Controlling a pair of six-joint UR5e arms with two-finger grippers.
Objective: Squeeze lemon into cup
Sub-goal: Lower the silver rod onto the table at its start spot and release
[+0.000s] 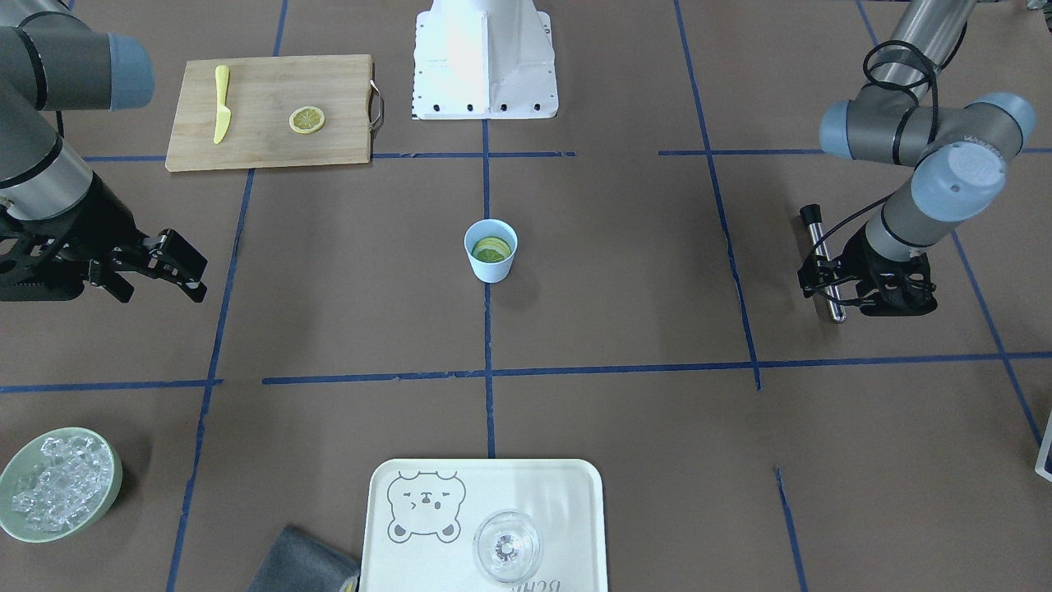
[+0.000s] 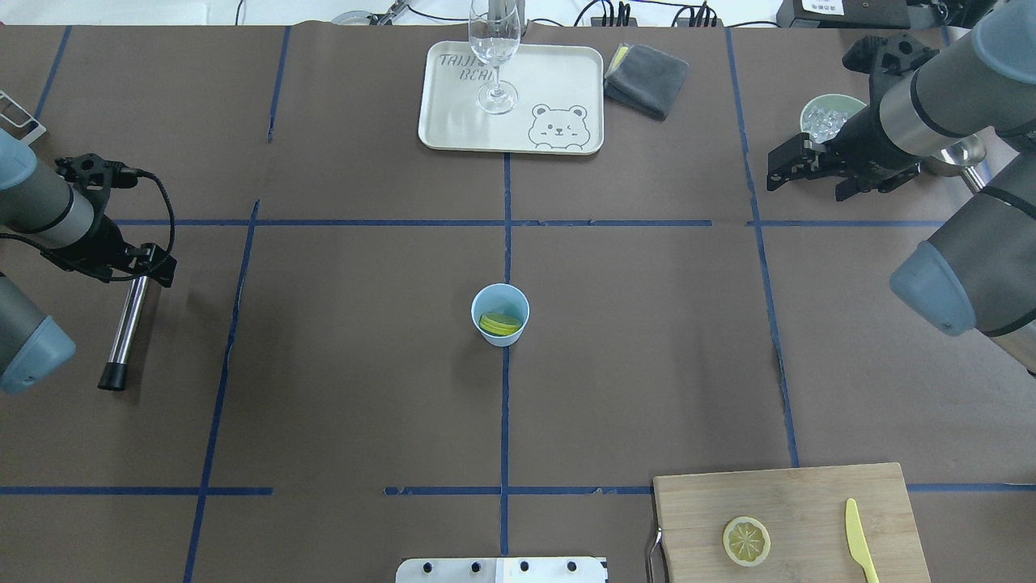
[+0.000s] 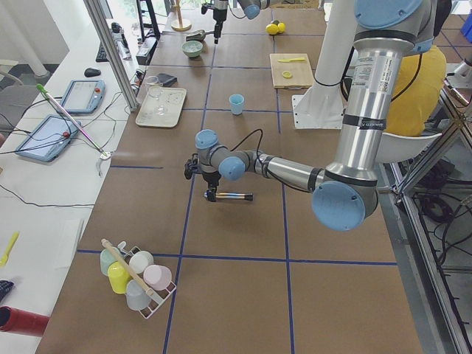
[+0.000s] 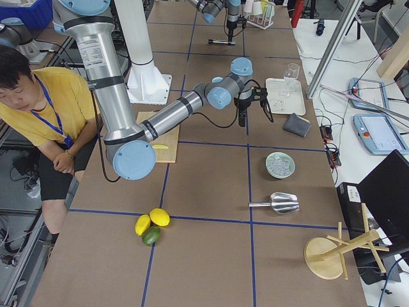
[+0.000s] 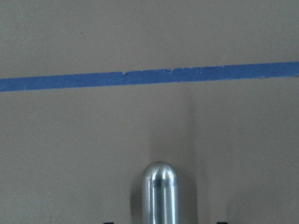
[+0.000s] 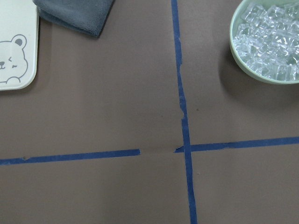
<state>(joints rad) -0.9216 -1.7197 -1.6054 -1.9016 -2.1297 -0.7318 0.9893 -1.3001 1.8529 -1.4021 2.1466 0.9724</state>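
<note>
1. The right gripper (image 2: 775,170) is being held with its fingers spread and nothing between them, well apart from the cup (image 2: 502,296), on the cup's far side and off to the robot's right.
2. The left gripper (image 2: 142,267) is being held low over one end of a metal rod (image 2: 128,332) that is lying well to the left of the cup. The rod is not being pinched; whether the fingers are opening cannot be told.
3. The lemon (image 2: 499,324) is being shown lying inside the cup, below the rim, with neither gripper near it.
4. The squeeze is being judged done or paused. If more pressing is wanted, the lemon is best approached from straight above with the fingers only narrowly spread. The cup's wall is leaving little room around the piece, and the light cup is at risk of being tipped by any sideways push.
5. Open room is being offered all round the cup, with nothing standing near it.
   - A cutting board (image 2: 801,502) carrying a thin lemon slice (image 2: 746,541) and a yellow knife (image 2: 860,551) is lying well apart, on the robot's side of the cup and to the right.
   - A tray (image 2: 453,121) bearing a glass (image 2: 494,40) is lying well beyond the cup, with a grey cloth (image 2: 647,77) just beside it.
   - A bowl of ice (image 1: 115,477) is sitting farther right.
</note>
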